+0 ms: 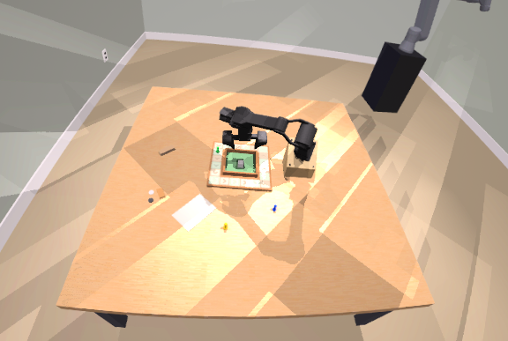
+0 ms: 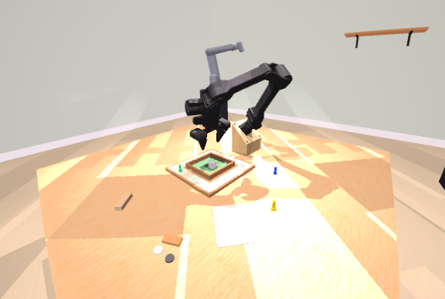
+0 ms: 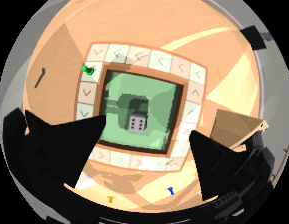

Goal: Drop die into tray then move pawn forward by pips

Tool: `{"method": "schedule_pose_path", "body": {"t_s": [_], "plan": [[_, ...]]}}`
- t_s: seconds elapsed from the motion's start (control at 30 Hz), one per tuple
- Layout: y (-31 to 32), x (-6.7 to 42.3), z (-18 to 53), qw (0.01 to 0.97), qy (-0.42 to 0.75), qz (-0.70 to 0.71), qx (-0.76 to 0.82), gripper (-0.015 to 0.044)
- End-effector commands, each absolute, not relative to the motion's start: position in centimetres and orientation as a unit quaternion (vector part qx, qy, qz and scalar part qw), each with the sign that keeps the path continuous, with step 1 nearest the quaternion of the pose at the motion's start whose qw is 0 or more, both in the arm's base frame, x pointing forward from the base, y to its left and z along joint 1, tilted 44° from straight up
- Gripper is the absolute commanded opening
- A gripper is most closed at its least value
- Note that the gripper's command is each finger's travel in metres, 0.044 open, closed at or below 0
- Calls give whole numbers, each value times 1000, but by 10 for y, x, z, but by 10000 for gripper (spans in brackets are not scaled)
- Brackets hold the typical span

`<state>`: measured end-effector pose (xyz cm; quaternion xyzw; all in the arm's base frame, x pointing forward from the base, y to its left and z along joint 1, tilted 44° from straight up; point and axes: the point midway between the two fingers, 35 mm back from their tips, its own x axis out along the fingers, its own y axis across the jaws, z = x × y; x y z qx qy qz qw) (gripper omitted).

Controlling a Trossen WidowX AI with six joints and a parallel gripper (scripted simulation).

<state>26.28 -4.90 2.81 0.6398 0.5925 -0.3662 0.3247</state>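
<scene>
The grey die (image 1: 240,163) (image 2: 212,164) (image 3: 137,123) is inside the green-floored dice tray (image 1: 240,174) (image 3: 183,102). In the wrist view its upward face shows two columns of three dark pips; whether it is at rest I cannot tell. My gripper (image 1: 244,143) (image 2: 211,144) (image 3: 149,127) is open and empty, above the board (image 1: 212,181) (image 2: 209,195). The green pawn (image 1: 218,150) (image 2: 180,168) (image 3: 87,70) stands on the left column, just below the top-left corner square in the wrist view. Arrows there point down the column, then right along the bottom row.
A blue pawn (image 1: 274,208) (image 2: 275,171) and a yellow pawn (image 1: 226,226) (image 2: 273,205) stand off the board. A white sheet (image 1: 194,212), an orange block (image 2: 172,239), two discs and a thin wooden bar (image 1: 168,151) lie on the table. My arm's wooden base (image 1: 300,168) is right of the board.
</scene>
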Motion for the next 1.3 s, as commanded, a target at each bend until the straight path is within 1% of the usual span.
{"method": "schedule_pose_path", "body": {"t_s": [0.0,0.07,0.1,0.13,0.2,0.43,0.53,0.6,1.27], "plan": [[-52,268,24,273,597,-283,699,440],[-52,268,24,273,597,-283,699,440],[-52,264,23,287,597,-319,678,440],[-52,264,23,287,597,-319,678,440],[-55,271,21,304,605,-301,671,387],[-83,342,-7,475,657,-104,576,204],[-94,368,-27,542,660,-14,520,200],[-98,379,-37,568,658,24,494,200],[-87,381,-50,571,658,29,490,200]]}}
